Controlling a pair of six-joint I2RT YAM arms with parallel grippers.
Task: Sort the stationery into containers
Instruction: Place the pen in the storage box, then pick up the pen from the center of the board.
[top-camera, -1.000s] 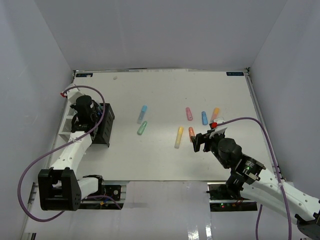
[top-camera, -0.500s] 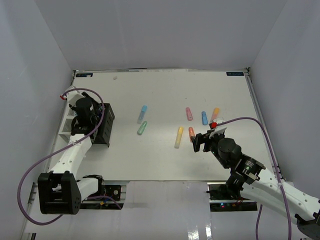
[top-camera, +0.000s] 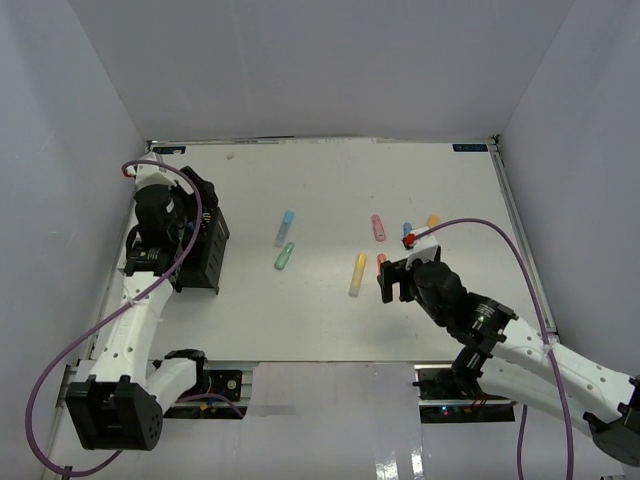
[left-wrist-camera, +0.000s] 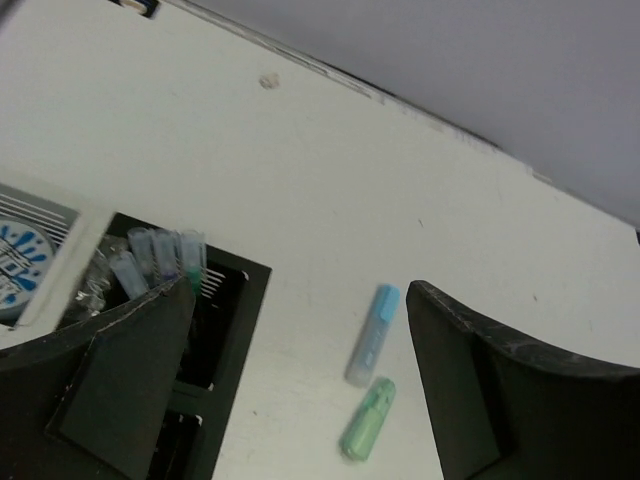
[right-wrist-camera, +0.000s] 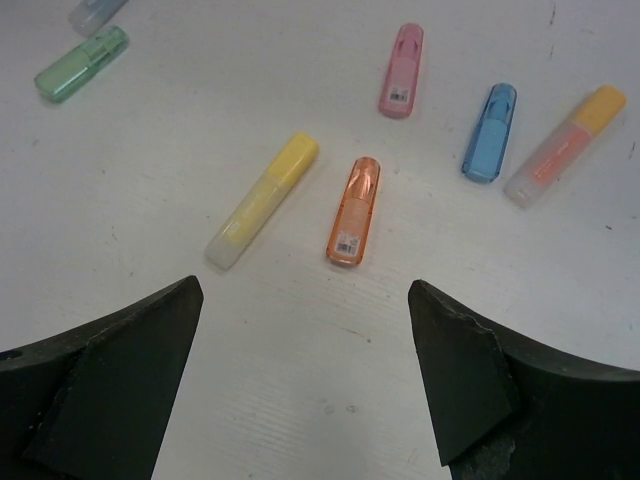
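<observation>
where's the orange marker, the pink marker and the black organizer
orange marker (right-wrist-camera: 354, 210), right wrist view, mid body
pink marker (right-wrist-camera: 401, 70), right wrist view, mid body
black organizer (top-camera: 212, 258), top external view, outer wall

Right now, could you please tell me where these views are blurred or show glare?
Top external: even light, with a bright reflection on the glossy strip at the near edge. Left wrist: soft overall, the blue marker and green marker slightly fuzzy, its own fingers dark and out of focus. Right wrist: sharpest, the orange marker crisp with a faint shadow.
</observation>
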